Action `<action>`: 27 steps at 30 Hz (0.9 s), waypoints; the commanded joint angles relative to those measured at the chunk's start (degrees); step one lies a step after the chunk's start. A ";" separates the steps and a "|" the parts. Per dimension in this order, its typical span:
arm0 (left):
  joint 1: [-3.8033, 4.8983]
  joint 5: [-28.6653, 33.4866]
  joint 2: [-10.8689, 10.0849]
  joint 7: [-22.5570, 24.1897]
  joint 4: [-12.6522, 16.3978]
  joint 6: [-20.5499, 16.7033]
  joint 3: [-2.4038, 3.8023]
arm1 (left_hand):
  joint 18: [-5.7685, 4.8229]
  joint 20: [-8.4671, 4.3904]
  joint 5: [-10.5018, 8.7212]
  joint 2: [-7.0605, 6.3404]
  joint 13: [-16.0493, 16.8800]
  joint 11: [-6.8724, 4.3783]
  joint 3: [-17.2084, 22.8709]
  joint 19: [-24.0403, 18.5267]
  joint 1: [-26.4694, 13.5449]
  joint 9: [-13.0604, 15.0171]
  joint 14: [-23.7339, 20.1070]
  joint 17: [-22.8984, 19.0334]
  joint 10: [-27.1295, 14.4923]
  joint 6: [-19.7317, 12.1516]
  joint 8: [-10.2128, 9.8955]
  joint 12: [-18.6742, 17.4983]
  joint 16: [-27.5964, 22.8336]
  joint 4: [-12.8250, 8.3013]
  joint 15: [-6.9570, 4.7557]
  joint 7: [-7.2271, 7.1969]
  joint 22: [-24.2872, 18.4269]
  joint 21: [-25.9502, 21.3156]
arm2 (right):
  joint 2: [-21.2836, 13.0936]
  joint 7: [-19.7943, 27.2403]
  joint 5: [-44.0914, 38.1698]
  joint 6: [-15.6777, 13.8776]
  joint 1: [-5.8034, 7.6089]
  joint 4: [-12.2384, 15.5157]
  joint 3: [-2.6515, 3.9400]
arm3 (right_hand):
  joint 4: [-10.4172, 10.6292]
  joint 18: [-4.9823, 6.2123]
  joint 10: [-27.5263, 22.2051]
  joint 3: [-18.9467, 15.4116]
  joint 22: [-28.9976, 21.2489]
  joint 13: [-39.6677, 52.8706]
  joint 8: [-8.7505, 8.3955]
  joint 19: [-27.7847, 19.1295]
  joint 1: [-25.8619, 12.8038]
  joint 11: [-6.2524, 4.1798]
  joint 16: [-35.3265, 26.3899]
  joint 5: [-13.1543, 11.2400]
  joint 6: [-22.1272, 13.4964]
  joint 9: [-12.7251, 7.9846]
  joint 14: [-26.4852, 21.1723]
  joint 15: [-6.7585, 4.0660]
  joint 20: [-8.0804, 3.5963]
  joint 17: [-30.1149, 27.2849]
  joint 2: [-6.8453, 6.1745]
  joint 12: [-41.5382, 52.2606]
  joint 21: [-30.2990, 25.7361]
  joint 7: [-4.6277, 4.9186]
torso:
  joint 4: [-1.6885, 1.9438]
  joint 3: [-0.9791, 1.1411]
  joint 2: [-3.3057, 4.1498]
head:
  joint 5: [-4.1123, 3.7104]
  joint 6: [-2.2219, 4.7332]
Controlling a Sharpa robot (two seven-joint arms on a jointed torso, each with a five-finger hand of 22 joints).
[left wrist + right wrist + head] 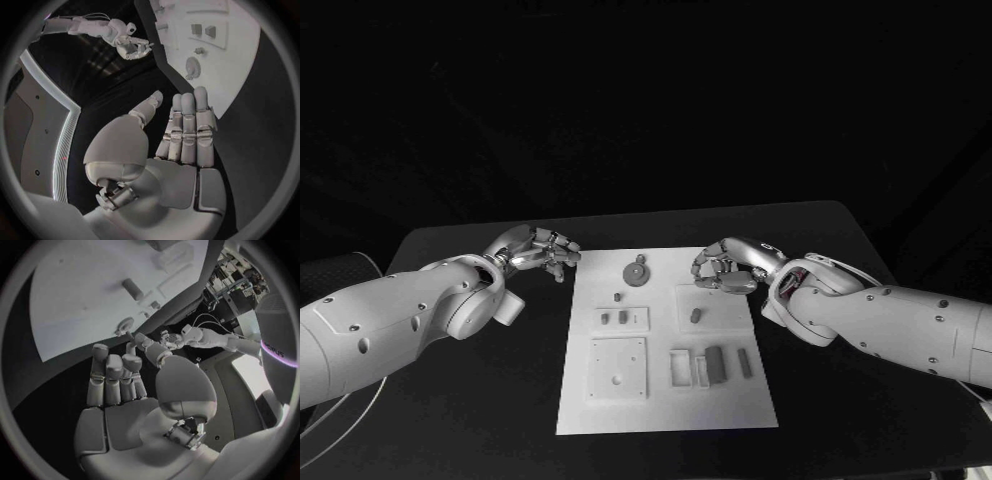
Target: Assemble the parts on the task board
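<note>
The left hand (538,250) hangs just off the left edge of the white board (733,400), fingers straight and together, holding nothing. The right hand (728,268) floats over the board's right side, holding a small piece between thumb and fingertips.

On the board, small grey pieces lie apart: a round piece (636,272) near the far end, a short peg (695,315) by the right hand, and a long bar (717,364) closer in. A square plate (619,367) sits on the near left.

Only two pegs stand in the small plate yet, so I think almost all the work is left.
</note>
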 commanded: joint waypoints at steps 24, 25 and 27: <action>0.04 0.67 0.60 0.25 -0.52 0.62 0.04 | 0.80 -0.19 -0.20 0.06 0.12 0.15 -0.32 0.28 -0.48 -0.10 0.08 0.19 0.16 -0.23 0.15 -0.31 -0.42 -0.02 0.43 0.28 0.09 -0.27 | 8.92 1.51 3.75 5.57 -1.41 3.50 -0.88 | -0.04 0.40 -0.04 -0.05 0.55 0.05 -0.05 0.38 -1.19 -0.30 -0.07 0.02 1.19 0.03 -0.03 -0.35 -0.10 -0.05 0.65 -0.45 -0.12 1.46 | 0.15 -0.11 0.08 | 6.26 -0.45; 0.04 0.67 0.61 0.24 -0.49 0.64 0.04 | 0.80 -0.19 -0.20 0.06 0.13 0.15 -0.32 0.29 -0.47 -0.10 0.08 0.20 0.16 -0.23 0.15 -0.32 -0.42 -0.02 0.43 0.28 0.09 -0.28 | 9.23 1.52 3.20 5.59 -1.66 3.18 -0.96 | -0.05 0.40 -0.05 -0.05 0.55 0.05 -0.06 0.37 -1.21 -0.30 -0.07 0.02 1.17 0.03 -0.03 -0.35 -0.10 -0.05 0.64 -0.45 -0.13 1.47 | 0.17 -0.09 0.07 | 6.56 -0.60; 0.04 0.67 0.62 0.22 -0.44 0.68 0.04 | 0.80 -0.19 -0.20 0.08 0.13 0.15 -0.32 0.29 -0.46 -0.10 0.08 0.21 0.16 -0.23 0.15 -0.32 -0.43 -0.02 0.43 0.28 0.09 -0.28 | 9.65 1.58 2.41 5.62 -2.06 2.69 -1.02 | -0.07 0.40 -0.07 -0.04 0.55 0.06 -0.09 0.36 -1.21 -0.29 -0.07 0.03 1.12 0.02 -0.05 -0.34 -0.11 -0.05 0.63 -0.46 -0.13 1.48 | 0.20 -0.07 0.08 | 6.89 -0.76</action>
